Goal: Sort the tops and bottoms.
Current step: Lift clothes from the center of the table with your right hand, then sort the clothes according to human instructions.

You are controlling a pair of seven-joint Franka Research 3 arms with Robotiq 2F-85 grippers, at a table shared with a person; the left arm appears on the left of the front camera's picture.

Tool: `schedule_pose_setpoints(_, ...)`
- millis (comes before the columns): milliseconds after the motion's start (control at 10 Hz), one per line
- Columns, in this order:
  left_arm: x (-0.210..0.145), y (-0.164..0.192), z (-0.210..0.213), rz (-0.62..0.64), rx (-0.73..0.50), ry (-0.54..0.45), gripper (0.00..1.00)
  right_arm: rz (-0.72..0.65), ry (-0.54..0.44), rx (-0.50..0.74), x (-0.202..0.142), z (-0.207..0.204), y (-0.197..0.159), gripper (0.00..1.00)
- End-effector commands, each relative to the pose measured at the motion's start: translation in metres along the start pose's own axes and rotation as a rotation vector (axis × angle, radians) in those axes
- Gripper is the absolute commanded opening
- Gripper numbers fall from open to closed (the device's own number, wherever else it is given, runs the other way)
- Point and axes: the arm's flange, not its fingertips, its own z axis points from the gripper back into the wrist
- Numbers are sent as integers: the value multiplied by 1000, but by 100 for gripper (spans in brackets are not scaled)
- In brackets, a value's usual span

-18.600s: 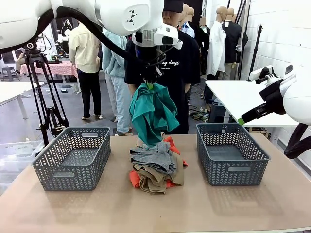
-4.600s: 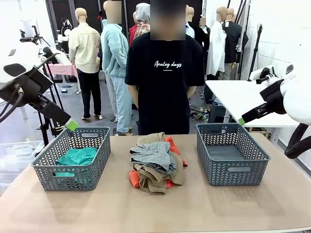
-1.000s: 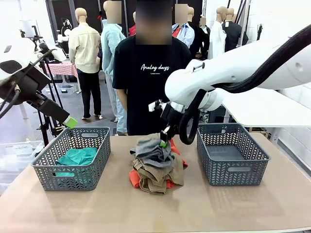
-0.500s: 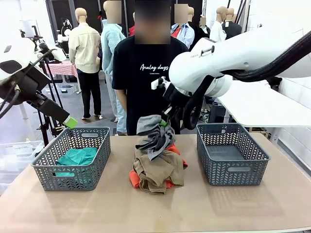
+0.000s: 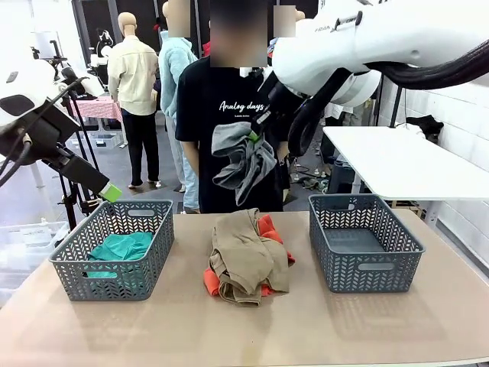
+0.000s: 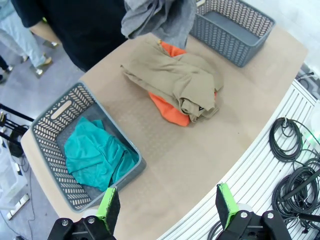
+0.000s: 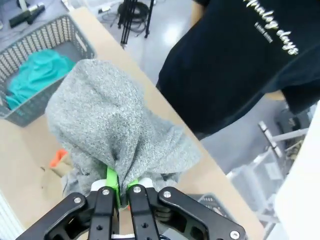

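While the right gripper [image 5: 254, 135] hangs high over the middle of the worktop [image 5: 344, 329], four garments can be counted: one teal, one grey, one khaki-tan, one orange. Two grey baskets stand on the worktop, one towards each end.

The teal garment [image 5: 122, 248] lies crumpled inside the left basket [image 5: 99, 279]. The right basket [image 5: 365, 271] holds no cloth. Between them sits a pile of two: the khaki-tan garment [image 5: 244, 256] on top, and the orange garment [image 5: 210, 281] under it, poking out at the near left and the far right.

The grey garment [image 5: 243, 160] is up in the air, clear of the pile and in front of the chest of one person [image 5: 199, 130] in a black T-shirt at the far side. The right gripper is clenched on a bunched fold of it; in the right wrist view the green pads [image 7: 112, 181] pinch the cloth, which drapes over and beyond them.

The left gripper [image 5: 112, 193] hovers well above the level of the left basket, jaws spread wide, grasping nothing and touching nothing.
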Motion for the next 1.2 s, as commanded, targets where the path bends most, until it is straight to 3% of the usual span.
schedule_pose_setpoints(0,-1,1,-1,0,-11,-4,100,-6,22,10,-7,-7,0,0)
schedule_pose_setpoints(1100,-1,1,-1,0,-11,-4,100,-6,22,10,-7,-7,0,0)
